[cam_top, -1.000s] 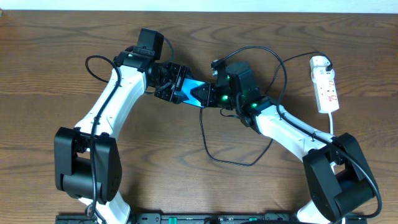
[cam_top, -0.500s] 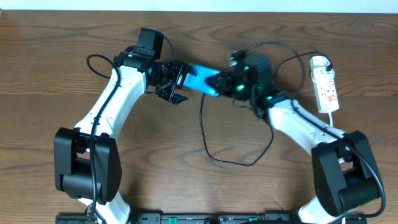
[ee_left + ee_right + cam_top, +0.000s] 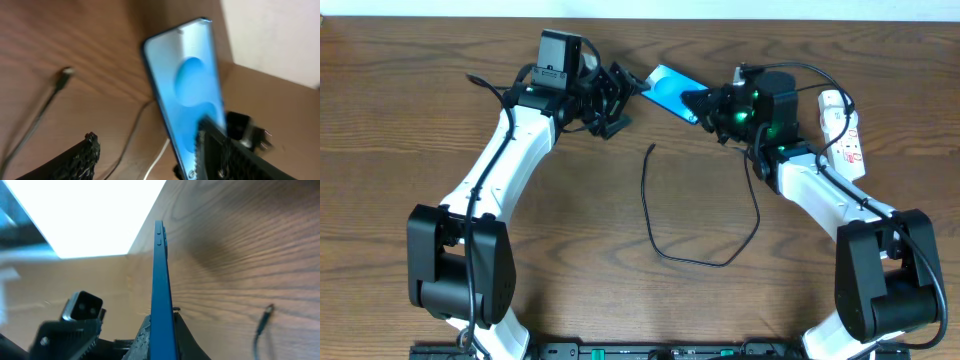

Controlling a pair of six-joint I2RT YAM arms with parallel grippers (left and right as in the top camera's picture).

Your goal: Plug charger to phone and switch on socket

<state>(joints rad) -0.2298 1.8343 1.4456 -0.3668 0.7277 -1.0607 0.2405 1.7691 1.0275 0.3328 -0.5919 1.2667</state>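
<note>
Overhead, the light is even and the picture sharp, with faint soft shadows on the worktop [image 3: 410,130]. Motion blur smears the left wrist view around the glowing phone [image 3: 187,90]. In the right wrist view, white glare is blown out left of the phone, and the background is unfocused.

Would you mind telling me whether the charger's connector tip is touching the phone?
Apart. The overhead view shows the connector tip lying on the table, bare wood between it and the phone in the right hand.
</note>
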